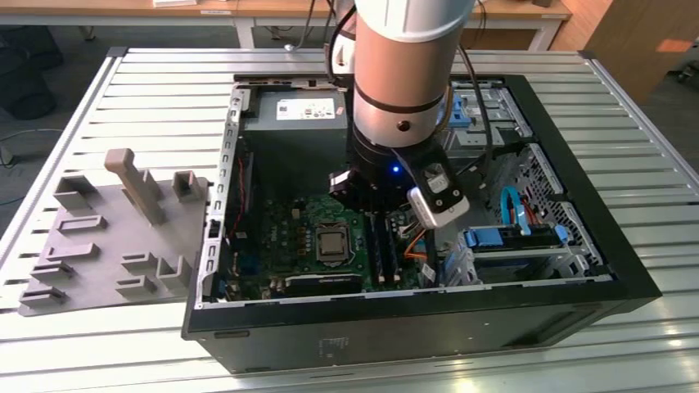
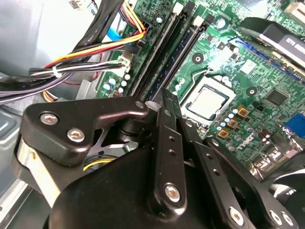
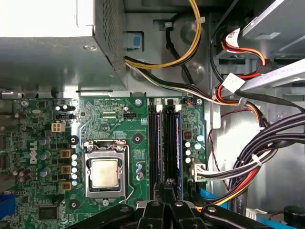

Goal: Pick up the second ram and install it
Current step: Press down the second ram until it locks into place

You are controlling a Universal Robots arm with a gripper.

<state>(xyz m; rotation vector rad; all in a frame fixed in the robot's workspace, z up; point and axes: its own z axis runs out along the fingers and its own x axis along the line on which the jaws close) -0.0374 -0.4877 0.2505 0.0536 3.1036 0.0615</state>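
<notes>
My gripper (image 2: 165,95) is down inside the open PC case (image 1: 611,282), over the green motherboard (image 3: 107,119). Its black fingers (image 2: 164,138) are drawn together with no gap, at one end of the long memory slots (image 3: 164,143) beside the CPU socket (image 3: 105,172). A long thin dark strip with a bluish edge, which I take for the second ram (image 2: 177,58), stands on edge in a slot and runs away from the fingertips. Whether the tips touch it is hidden. In the exterior view the gripper (image 1: 382,214) sits just above the slots (image 1: 382,246).
Cable bundles (image 3: 267,138) hang close beside the slots, and the power supply (image 1: 295,131) fills the case's far side. A grey plastic holder plate (image 1: 110,237) with upright blocks lies on the slatted table (image 1: 164,74) at the exterior view's left. Blue drive brackets (image 1: 513,237) stand at the exterior view's right.
</notes>
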